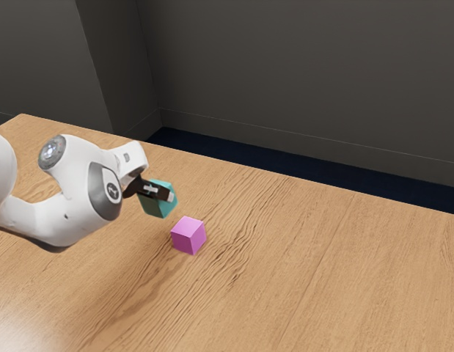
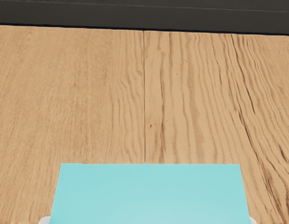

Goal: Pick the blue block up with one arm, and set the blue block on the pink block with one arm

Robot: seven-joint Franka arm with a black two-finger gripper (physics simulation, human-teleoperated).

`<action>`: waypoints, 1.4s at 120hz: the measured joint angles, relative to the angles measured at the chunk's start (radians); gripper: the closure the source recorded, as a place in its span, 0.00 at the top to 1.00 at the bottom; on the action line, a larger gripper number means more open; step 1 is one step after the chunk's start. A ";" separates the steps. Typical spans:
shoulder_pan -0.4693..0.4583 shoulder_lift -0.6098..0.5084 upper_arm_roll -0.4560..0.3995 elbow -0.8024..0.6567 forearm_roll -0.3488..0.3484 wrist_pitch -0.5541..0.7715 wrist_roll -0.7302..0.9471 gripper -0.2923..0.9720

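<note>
The pink block [image 1: 188, 235] sits flat on the wooden tabletop [image 1: 322, 279], and everything else is easiest placed from it. Just above it and toward the exterior view's left, the blue block [image 1: 162, 209] (more a pale teal in this render) is caught in the gripper [image 1: 160, 191], tilted so that one corner points down toward the wood. The two blocks are near each other but apart, with a strip of bare wood showing between them, and the blue one is not over the pink one. The gripper is closed to the width of the blue block. One black finger [image 1: 168, 196] lies across the face turned to the camera and the other is hidden behind the block. Whether the block's lowest corner touches the tabletop I cannot tell. The white arm [image 1: 72, 198] comes in from the exterior view's left of the pink block, its wrist low over the wood. In the wrist view the blue block [image 2: 151, 193] shows as a broad pale face right under the hand, with the plain wood grain of the tabletop [image 2: 88, 93] stretching beyond it to the far edge. Behind the pink block in the exterior view, past the tabletop's far edge, a dark blue floor strip [image 1: 322, 170] meets a grey wall [image 1: 285, 66].
</note>
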State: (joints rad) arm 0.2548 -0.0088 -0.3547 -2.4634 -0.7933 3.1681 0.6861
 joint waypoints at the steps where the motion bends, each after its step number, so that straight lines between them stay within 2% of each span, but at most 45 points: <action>1: 0.001 0.000 -0.003 0.000 -0.003 0.000 0.000 0.54; 15: -0.011 0.050 -0.020 0.011 -0.031 0.001 0.001 0.54; 35: -0.110 0.117 -0.021 0.067 -0.036 0.008 0.004 0.53; 81: -0.085 0.173 0.002 0.115 -0.037 0.032 0.032 0.54; 124: -0.086 0.156 0.032 0.135 -0.035 0.023 0.079 0.69; 138: -0.083 0.080 0.135 0.205 0.020 -0.138 0.108 0.71; 153: -0.069 0.008 0.242 0.400 0.263 -0.516 0.034 0.73; 168: -0.172 -0.051 0.436 0.582 0.434 -0.905 -0.055 0.74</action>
State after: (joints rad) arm 0.0825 -0.0596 0.0815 -1.8813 -0.3593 2.2628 0.6308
